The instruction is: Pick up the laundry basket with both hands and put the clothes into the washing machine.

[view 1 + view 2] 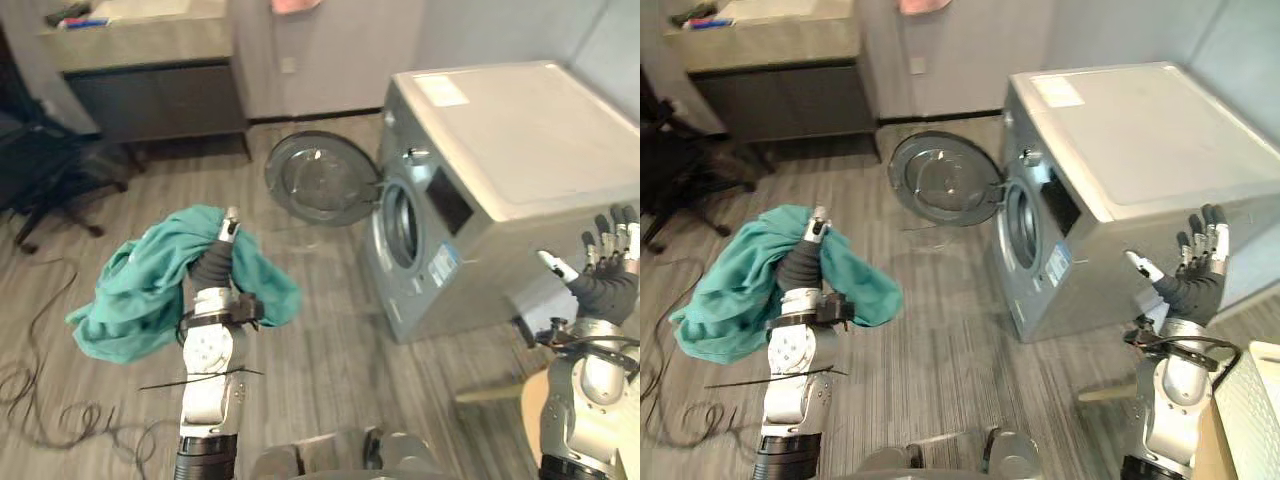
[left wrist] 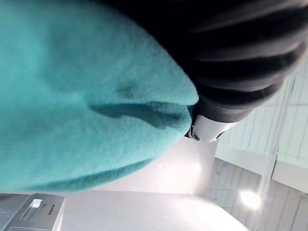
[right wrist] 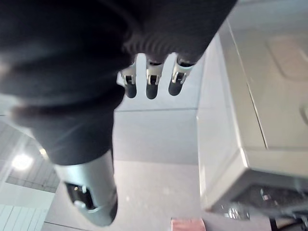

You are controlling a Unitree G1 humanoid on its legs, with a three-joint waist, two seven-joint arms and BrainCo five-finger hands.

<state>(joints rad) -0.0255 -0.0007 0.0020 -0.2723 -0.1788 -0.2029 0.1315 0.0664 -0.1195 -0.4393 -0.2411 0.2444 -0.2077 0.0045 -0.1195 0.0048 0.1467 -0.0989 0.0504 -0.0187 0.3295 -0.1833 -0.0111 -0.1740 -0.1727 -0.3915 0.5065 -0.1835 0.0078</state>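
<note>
Draping over the raised left hand (image 1: 212,265), near and to the left, a teal garment (image 1: 140,290) hangs in loose folds on both sides of the wrist. One silver tip pokes up out of the cloth, but the rest of the fingers are buried in it, so I cannot tell whether they grip the cloth or merely carry it. Near and to the right, the right hand (image 1: 603,280) is held up with fingers straight and spread and the thumb out, holding nothing, just beside the near corner of the washing machine (image 1: 520,130).

Farther in, the drum opening (image 1: 402,225) faces left, and its round door (image 1: 322,180) stands swung wide toward the far side. Beyond, a counter (image 1: 140,40) stands against the far wall, with an office chair (image 1: 50,170) at far left.

By my judgement the loading step is in hand: the garment is aloft and well apart from the drum. The next move calls for carrying it rightward and farther, lowering it to the opening, and pushing it through without snagging on the door.
</note>
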